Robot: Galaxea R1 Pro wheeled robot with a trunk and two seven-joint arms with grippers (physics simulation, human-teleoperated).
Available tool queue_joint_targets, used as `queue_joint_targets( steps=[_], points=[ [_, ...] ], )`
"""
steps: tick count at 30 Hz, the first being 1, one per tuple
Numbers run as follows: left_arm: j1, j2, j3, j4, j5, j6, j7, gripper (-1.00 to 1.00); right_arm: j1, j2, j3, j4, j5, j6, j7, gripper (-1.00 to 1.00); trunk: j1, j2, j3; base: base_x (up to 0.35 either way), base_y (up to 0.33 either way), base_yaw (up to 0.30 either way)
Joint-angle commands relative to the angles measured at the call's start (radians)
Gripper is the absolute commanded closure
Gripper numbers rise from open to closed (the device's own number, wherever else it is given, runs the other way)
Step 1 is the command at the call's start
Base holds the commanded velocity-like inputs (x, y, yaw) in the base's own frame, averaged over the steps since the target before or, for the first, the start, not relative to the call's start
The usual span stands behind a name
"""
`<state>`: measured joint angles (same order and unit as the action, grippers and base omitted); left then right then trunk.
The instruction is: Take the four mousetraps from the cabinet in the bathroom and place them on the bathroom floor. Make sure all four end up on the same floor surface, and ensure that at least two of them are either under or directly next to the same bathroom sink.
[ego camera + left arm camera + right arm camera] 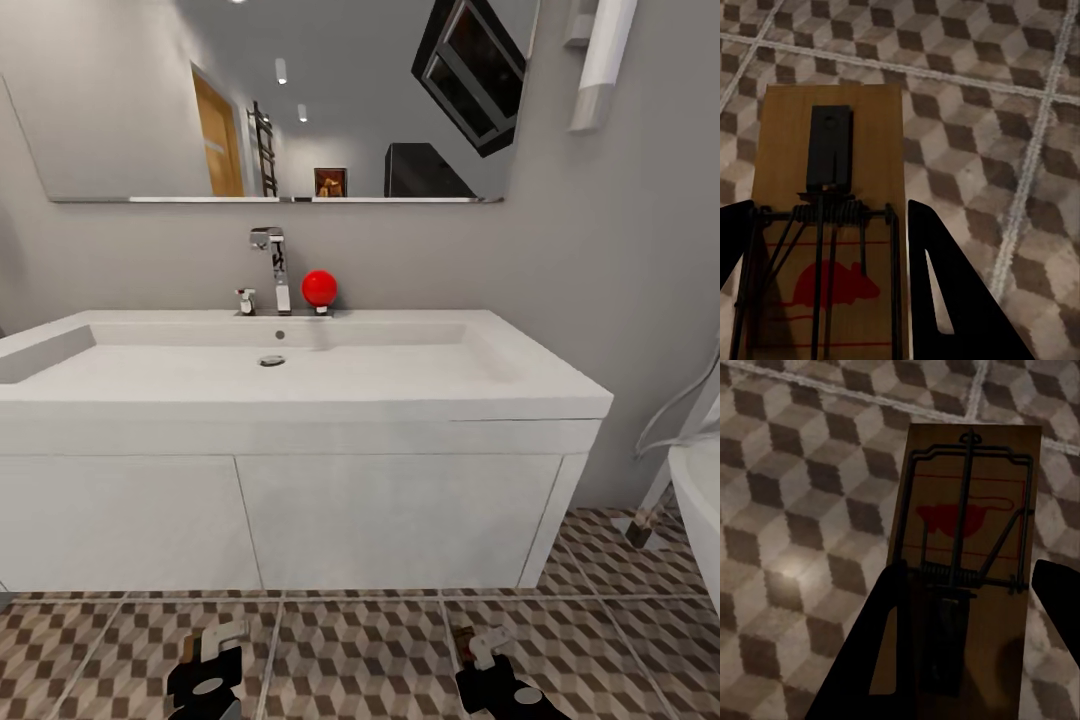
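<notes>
Left gripper (832, 285): black fingers (945, 300) clamped on the long edges of a mousetrap (832, 172). It's a flat tan wood board with dark wire spring and bar, a black plate toward the far end and a red mouse print under the wire. Cube-pattern bathroom floor (1005, 112) lies behind it.

Right gripper (967, 645): same story, jaws closed on a second mousetrap (971, 510). Same wood, coil spring across the middle, wire loop running out to the far end, red print between red lines. Whether either board touches the tiles or hangs above them, can't tell from the wrist views.

Head view: both grippers low at the frame bottom, left gripper (207, 665), right gripper (480, 655), over the bathroom floor (360, 640). Tiles are brown, beige and white cubes with pale grout. The traps are barely readable from here, so board detail comes from the wrist cameras.

Straight ahead there's a white vanity (400, 520) with two flat door fronts, and a wide rectangular sink (300, 350) on top. The basin holds nothing but the drain (271, 360). A chrome faucet (272, 262) sits at the back with a red ball (320, 288) just beside it. A mirror (280, 100) hangs on the grey wall above. A white tub edge (700, 510) shows at far right.
</notes>
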<state>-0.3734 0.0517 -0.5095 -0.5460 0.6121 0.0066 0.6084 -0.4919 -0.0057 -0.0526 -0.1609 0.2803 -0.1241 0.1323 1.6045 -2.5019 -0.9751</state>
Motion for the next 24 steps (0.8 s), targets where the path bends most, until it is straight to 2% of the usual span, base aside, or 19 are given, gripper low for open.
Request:
queue_joint_targets(
  steps=[1, 10, 24],
  points=[
    [-0.001, 0.001, -0.009, -0.002, 0.004, 0.003, 0.009, 1.0, -0.001, 0.0, -0.006, 0.001, 0.007, -0.003, 0.004, 1.0, 0.0, 0.0, -0.001, 0.179, 0.107, 0.0],
    [-0.001, 0.0, -0.009, -0.002, 0.005, 0.003, 0.009, 1.0, -0.001, 0.0, -0.006, 0.001, 0.007, -0.003, 0.004, 1.0, 0.0, 0.0, -0.001, 0.079, 0.041, 0.0],
    [-0.001, 0.003, -0.009, -0.001, 0.003, -0.002, 0.006, 1.0, -0.001, 0.0, -0.005, 0.0, 0.008, -0.003, 0.004, 1.0, 0.006, -0.004, -0.055, 0.0, 0.0, 0.0]
  ],
)
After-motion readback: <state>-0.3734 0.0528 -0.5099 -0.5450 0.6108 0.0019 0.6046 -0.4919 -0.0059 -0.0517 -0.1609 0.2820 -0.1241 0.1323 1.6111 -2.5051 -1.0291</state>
